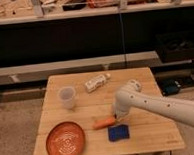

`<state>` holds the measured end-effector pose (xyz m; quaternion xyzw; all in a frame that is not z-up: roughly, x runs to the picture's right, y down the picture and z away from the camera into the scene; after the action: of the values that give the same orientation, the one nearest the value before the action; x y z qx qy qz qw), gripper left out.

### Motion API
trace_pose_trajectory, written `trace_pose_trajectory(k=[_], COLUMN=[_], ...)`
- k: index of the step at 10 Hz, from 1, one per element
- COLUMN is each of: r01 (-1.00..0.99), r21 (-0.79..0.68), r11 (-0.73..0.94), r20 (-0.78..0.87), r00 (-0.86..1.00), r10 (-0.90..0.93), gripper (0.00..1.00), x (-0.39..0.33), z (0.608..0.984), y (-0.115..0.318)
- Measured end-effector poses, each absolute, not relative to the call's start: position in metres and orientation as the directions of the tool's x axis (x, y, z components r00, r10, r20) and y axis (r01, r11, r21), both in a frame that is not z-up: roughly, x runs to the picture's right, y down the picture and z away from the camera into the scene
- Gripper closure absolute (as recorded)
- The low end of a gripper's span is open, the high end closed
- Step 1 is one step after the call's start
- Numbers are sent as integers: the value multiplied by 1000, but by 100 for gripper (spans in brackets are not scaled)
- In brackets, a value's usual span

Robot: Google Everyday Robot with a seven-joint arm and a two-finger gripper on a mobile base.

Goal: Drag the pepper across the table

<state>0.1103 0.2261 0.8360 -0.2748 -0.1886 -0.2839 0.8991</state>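
The pepper (104, 123) is a slim orange tapered piece lying flat on the light wooden table (140, 79), a little front of centre, its thick end pointing right. My gripper (116, 115) comes down from the white arm at the right and sits right at the pepper's right end, gripping it. The arm's wrist hides the fingers.
A round orange plate (66, 141) lies at the front left. A clear plastic cup (67, 97) stands at the left. A small white bottle (97, 82) lies on its side at the back. A blue sponge (118, 133) lies just in front of the gripper.
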Motion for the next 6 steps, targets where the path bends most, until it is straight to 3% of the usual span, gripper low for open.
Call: trace_pose_trajectory(k=[6], r01=[593], r21=[-393], r11=[703], r20=[496], r00=[780], r10=[-381], gripper=[100], x=[151], z=[831], y=[226])
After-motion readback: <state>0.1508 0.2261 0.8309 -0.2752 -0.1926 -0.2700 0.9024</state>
